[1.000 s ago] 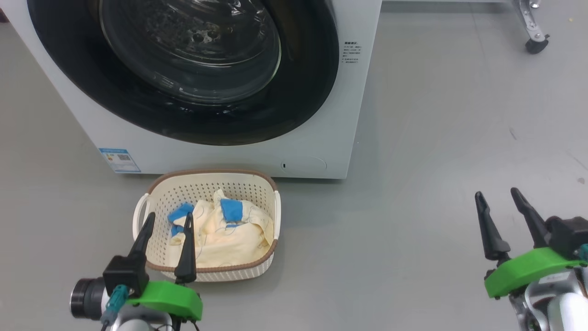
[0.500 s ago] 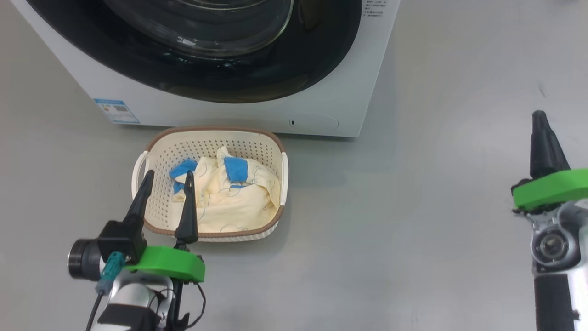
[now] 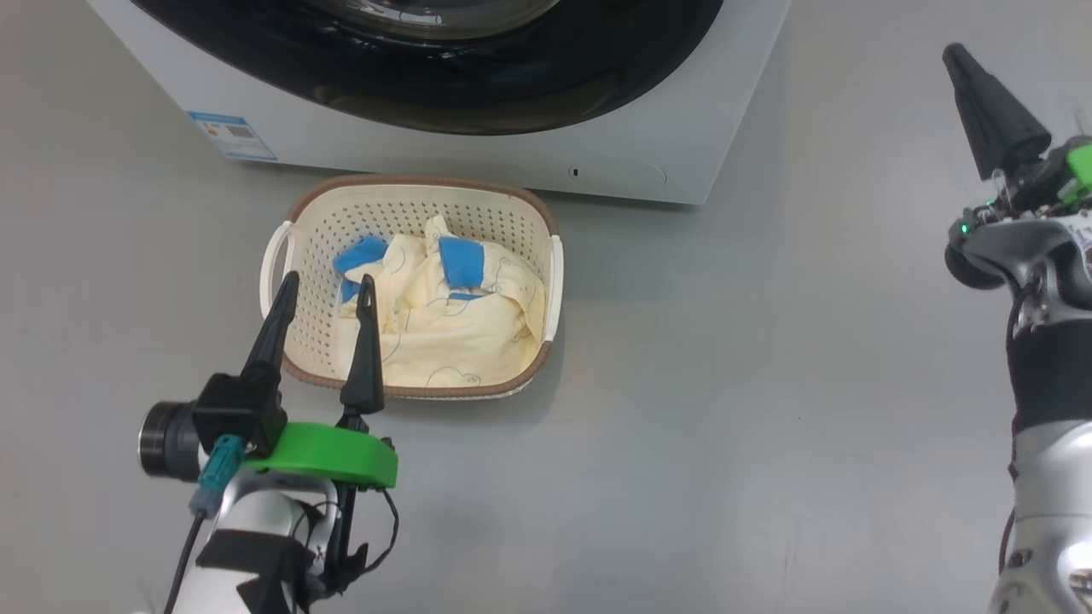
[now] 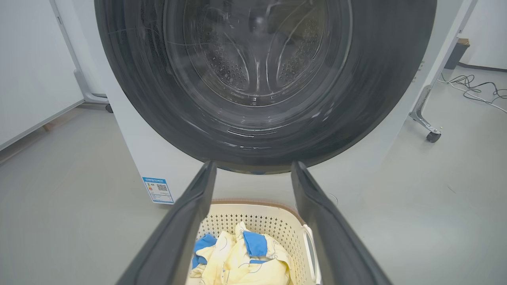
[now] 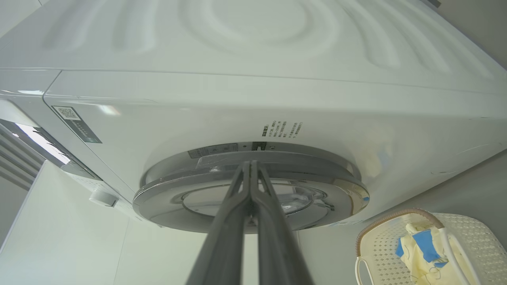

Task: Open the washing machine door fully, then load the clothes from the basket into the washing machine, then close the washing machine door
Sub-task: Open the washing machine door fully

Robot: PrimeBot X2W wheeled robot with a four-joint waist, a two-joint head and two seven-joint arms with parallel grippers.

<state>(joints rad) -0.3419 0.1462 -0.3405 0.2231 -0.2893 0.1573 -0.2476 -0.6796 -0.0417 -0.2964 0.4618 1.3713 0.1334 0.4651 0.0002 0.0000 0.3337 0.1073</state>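
Note:
The washing machine (image 3: 478, 158) stands at the top of the head view with its black-rimmed door (image 3: 444, 94) standing slightly ajar. In front of it, on the floor, the cream basket (image 3: 418, 182) holds the pale yellow clothes (image 3: 452, 324) with blue patches. My left gripper (image 3: 327, 286) hangs open over the basket's near left rim with nothing between its fingers. The left wrist view looks past my open left gripper (image 4: 254, 164) at the door (image 4: 130, 99) and the basket (image 4: 253, 204). My right gripper (image 3: 955, 51) is shut and empty at the upper right. In its wrist view my right gripper (image 5: 250, 162) points at the door's edge (image 5: 166, 194), apart from it.
Grey floor spreads to the right of the basket and the machine. A metal frame leg with a caster (image 4: 429, 134) stands right of the washer, with cables (image 4: 471, 85) on the floor behind it. A white panel (image 4: 31, 59) stands to the left.
My right gripper has shut, turned and moved toward the machine's right side. The head camera has tipped down, so the washer sits higher in view. My left gripper stays open over the basket.

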